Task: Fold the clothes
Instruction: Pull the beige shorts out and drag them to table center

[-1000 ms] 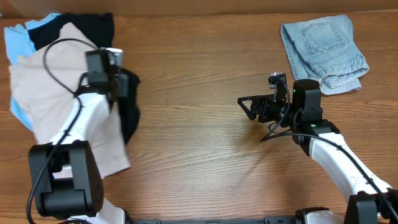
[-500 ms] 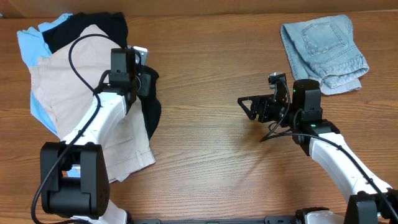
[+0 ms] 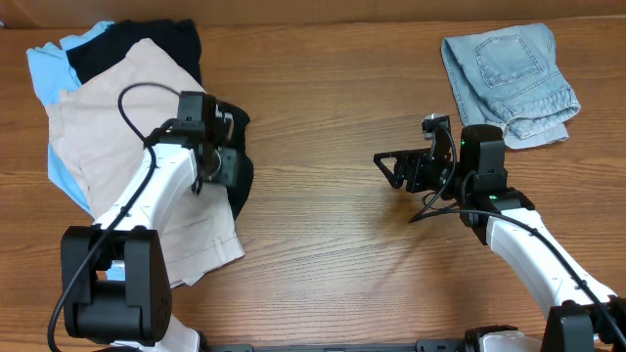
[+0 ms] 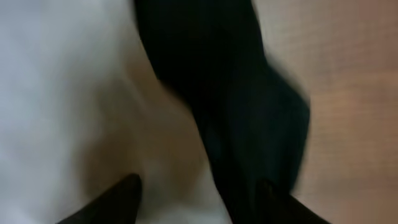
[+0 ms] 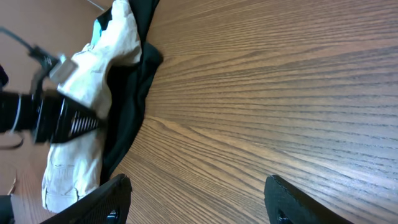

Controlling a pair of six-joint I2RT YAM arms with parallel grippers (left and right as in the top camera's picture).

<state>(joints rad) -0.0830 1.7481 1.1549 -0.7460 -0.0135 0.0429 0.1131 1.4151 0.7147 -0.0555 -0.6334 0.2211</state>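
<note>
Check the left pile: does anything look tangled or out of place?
Yes. The khaki shorts lie rumpled over a black garment that pokes out toward the table's middle; a light-blue garment shows at the pile's outer edge.

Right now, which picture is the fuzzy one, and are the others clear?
The left wrist view is the fuzzy one: the beige shorts and black garment smear into soft blobs. The overhead view is sharp, showing the pocket seams on the denim shorts. The right wrist view is clear too, with crisp grain on the table.
</note>
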